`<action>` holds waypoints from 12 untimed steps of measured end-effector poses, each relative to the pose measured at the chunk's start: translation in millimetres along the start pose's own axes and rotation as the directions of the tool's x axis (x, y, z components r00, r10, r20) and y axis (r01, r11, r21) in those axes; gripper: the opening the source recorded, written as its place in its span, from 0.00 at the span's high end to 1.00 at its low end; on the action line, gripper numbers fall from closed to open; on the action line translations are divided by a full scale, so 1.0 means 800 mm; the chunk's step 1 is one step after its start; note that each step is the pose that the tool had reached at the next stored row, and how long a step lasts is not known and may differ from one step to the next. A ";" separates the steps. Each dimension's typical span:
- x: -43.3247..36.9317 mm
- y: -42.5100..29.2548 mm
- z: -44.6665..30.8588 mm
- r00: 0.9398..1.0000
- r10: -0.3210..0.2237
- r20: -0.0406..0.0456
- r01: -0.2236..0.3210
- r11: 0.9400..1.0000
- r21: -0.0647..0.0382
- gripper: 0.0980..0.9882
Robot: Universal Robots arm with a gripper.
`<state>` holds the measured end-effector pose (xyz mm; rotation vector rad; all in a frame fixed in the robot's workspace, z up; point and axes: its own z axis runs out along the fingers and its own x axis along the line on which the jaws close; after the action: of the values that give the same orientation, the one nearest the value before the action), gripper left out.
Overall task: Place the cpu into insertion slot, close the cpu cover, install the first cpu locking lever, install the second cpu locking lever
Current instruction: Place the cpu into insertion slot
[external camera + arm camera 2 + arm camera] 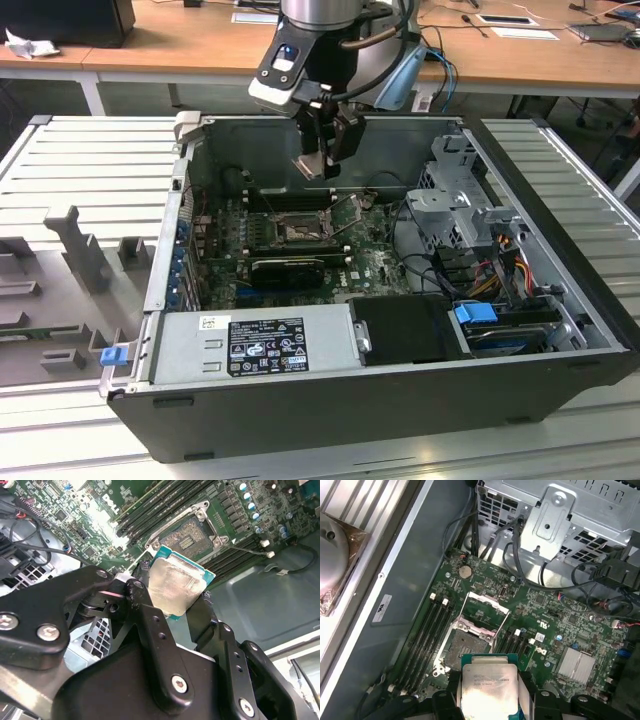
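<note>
The gripper (322, 160) hangs over the open computer case (330, 425), above the motherboard (550, 625) and clear of it. Its fingers (145, 605) are clamped on opposite edges of the cpu (175, 587), which is held in the air with its silvery-beige top showing in both wrist views. In the first wrist view the cpu (487, 687) carries a few lines of fine dark print on its lid and has a teal-green border; the print is too small to make out.

The insertion slot (462, 647) lies bare on the board, a dark square inside a thin metal rim, with the cpu not yet in it. In the second wrist view the insertion slot (192, 535) sits just past the raised chip. The cpu cover (489, 603) is swung open, standing up from the far edge of the socket with the board visible through its window.

Black memory slots (425, 635) run along both sides of the socket. A coin battery (465, 571) sits near the cover. In the exterior view a long black card (288, 268) lies just beside the insertion slot (290, 228), and the grey power supply (250, 345) bears a black label with white print and a small white sticker. The case rests on a ribbed grey surface (70, 160)
</note>
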<state>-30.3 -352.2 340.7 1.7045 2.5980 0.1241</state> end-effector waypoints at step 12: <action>0.000 -0.0002 0.0021 0.999 0.052 0.004 -0.052 0.999 -0.001 0.51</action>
<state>-30.3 -352.2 339.0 1.7707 2.5508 0.1229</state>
